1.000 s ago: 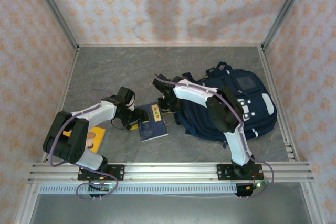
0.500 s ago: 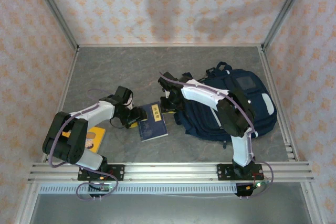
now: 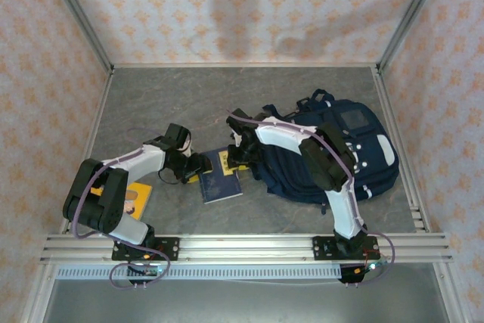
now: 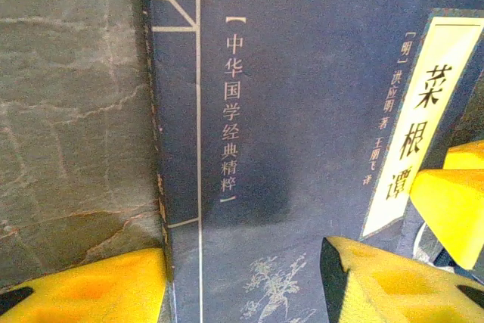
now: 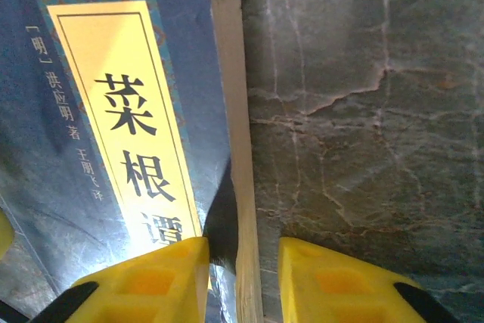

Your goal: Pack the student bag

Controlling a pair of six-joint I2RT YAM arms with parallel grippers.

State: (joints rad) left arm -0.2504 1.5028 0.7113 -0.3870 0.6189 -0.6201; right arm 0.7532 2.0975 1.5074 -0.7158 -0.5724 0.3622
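The student bag [image 3: 333, 153], navy with grey patches, lies flat at the right of the table. To its left lies a dark blue book [image 3: 219, 181] with a yellow title strip [image 5: 125, 119]. My left gripper [image 3: 198, 168] is at the book's left side. It is open, with one fingertip [image 4: 91, 285] on the table beside the spine and the other on the cover [image 4: 257, 111]. My right gripper [image 3: 233, 155] is at the book's right edge, near the middle, open. Its fingers straddle the pale page edge [image 5: 231, 111], one fingertip [image 5: 144, 281] on the cover, the other over the table.
A yellow book [image 3: 134, 200] lies partly under the left arm near the front left. The right arm reaches across the bag's left side. Grey marble tabletop [image 3: 174, 104] stretches behind the book. Patterned walls close three sides; a metal rail [image 3: 242, 247] runs along the front.
The right gripper has come forward and slightly left from beside the bag onto the book's right edge. The left gripper has hardly moved.
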